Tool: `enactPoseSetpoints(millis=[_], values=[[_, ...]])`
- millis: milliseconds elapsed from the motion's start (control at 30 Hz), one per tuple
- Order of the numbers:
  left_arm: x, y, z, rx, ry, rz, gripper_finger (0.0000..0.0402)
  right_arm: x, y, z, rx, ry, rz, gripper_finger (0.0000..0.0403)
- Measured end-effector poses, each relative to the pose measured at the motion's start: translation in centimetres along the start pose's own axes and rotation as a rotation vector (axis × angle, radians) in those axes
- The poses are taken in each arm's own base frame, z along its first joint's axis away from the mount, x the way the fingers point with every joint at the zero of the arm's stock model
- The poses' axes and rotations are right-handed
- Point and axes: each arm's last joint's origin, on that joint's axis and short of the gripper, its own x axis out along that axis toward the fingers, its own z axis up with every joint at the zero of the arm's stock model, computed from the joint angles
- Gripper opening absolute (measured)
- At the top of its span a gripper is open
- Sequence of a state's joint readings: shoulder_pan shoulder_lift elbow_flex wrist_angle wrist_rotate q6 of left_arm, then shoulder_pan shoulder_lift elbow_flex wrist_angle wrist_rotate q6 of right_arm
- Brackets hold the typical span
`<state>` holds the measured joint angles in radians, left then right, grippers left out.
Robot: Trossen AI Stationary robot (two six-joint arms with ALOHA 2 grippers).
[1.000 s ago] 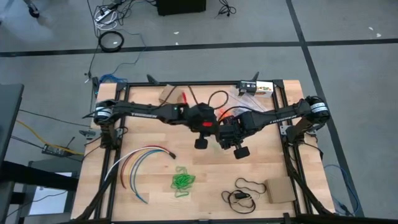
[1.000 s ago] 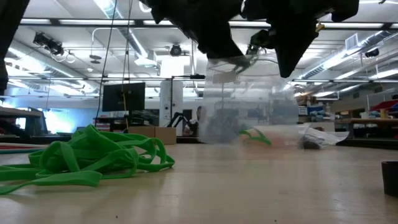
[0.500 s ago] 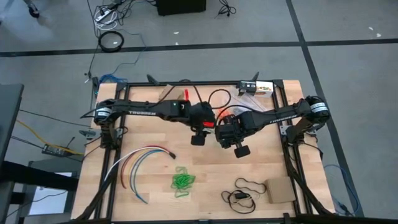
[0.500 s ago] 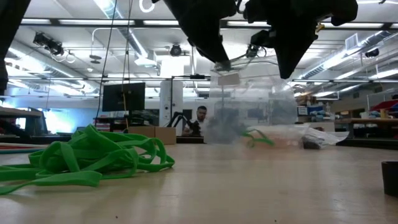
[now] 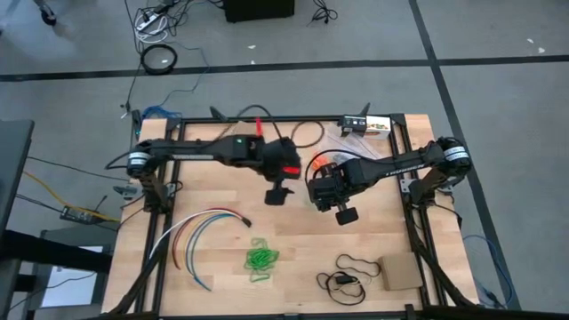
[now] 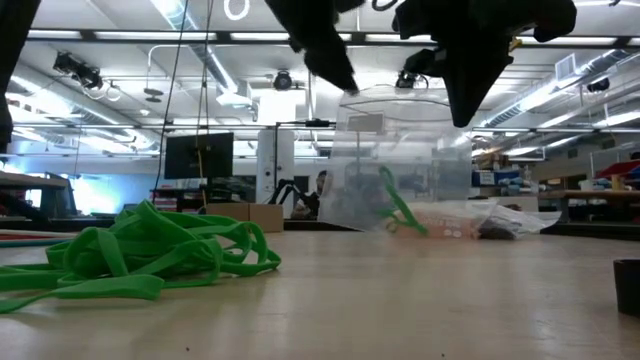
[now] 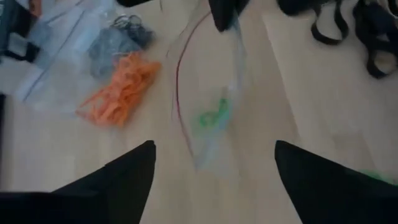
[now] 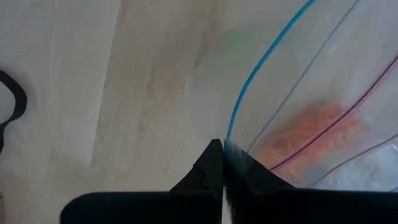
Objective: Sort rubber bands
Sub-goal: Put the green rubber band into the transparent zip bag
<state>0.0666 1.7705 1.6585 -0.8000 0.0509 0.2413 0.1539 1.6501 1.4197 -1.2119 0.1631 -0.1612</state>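
Wooden table (image 5: 222,182), seen from above, with two dark arms meeting over its middle. Far left on the boards: one fan of long curved coloured cables (image 5: 197,233), not part of the sorting. Next to it, toward the near edge, one heap of bright green rubber bands (image 5: 260,259); in the low view the same heap (image 6: 140,262) lies loose in the foreground.

Left gripper (image 5: 277,193) hangs above the table centre, jaws spread wide, holding nothing. Its wrist camera looks down between the two fingers (image 7: 121,180) onto one clear plastic bag (image 7: 214,106) with a few green bands (image 7: 214,113) inside. Beside that bag lies one loose orange heap (image 7: 121,90), and past it one dark heap (image 7: 115,45) inside or under clear plastic; cannot tell which.

Right gripper (image 5: 327,197) sits just right of the left one, jaws pressed together on the top edge of the bag (image 8: 298,99), pinching it so it hangs upright in the low view.

Near right corner: one thin black cord loop (image 5: 354,265) and one cardboard piece (image 5: 400,272).
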Motion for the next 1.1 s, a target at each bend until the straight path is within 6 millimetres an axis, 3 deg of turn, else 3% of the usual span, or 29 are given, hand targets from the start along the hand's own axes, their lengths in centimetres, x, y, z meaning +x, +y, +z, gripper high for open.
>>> enactPoseSetpoints(millis=[167,267,367,533,733,1100], values=[[-4.8,-2.3,-2.6,0.019,0.106,-0.056,0.0304,0.0,0.0,-0.2,0.0,0.023,0.004,0.0],[-6.0,-5.9,-4.8,0.034,0.075,-0.108,0.0292,0.0,0.0,-0.2,-0.001,0.022,0.004,0.0],[-5.8,-9.9,-7.2,0.038,-0.067,-0.147,0.0284,0.0,-0.1,-0.1,0.0,0.016,-0.007,0.0],[-2.1,-14.3,-12.0,0.002,-0.177,-0.151,0.0271,0.0,-0.2,0.1,-0.012,-0.009,-0.015,0.0],[3.1,-15.2,-17.1,-0.077,-0.11,-0.111,0.0242,0.0,-0.1,0.1,-0.009,-0.014,-0.007,0.0],[7.4,-16.2,-19.5,0.039,-0.017,-0.094,0.0201,0.0,0.0,0.1,0.029,-0.017,0.008,0.0]])
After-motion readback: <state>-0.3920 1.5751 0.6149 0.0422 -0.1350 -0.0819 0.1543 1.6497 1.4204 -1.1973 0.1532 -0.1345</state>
